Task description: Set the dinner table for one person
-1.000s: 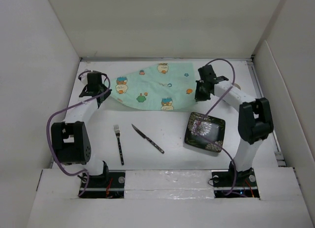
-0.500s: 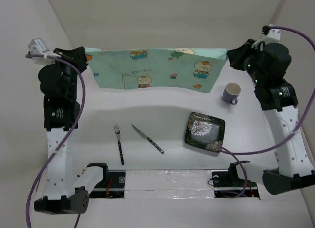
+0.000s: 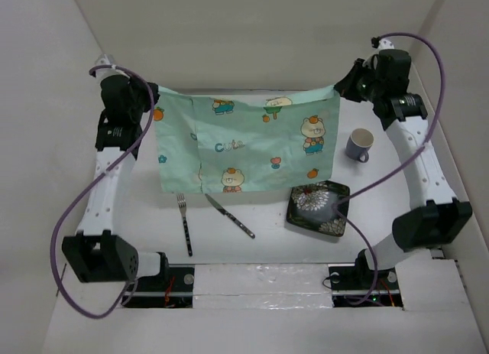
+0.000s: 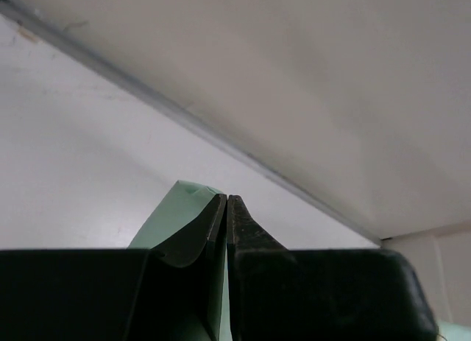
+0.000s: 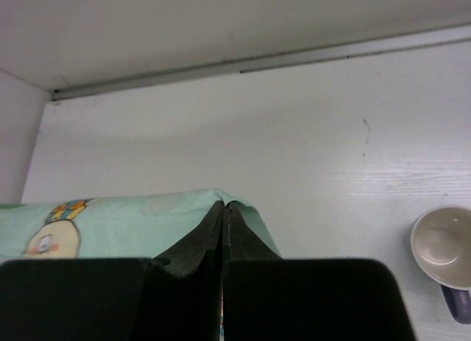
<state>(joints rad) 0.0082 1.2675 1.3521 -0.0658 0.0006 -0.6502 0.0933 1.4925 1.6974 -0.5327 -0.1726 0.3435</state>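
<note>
Top external: left end effector (image 3: 155, 103) and right end effector (image 3: 339, 89) clench my placemat (image 3: 244, 140); hanging hem, perhaps touching, may drag fork (image 3: 185, 225).

table (image 3: 271, 248) | large matte white rectangle | flat, level | walled by white panels at left, right and far side

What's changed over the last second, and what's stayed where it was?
The left gripper and right gripper, each shut on a top corner, raised the placemat off the dinner table and stretched it out. It now hangs spread, its lower edge near the tips of the fork and knife in the top view. Fork, knife and plate are unmoved.
</note>
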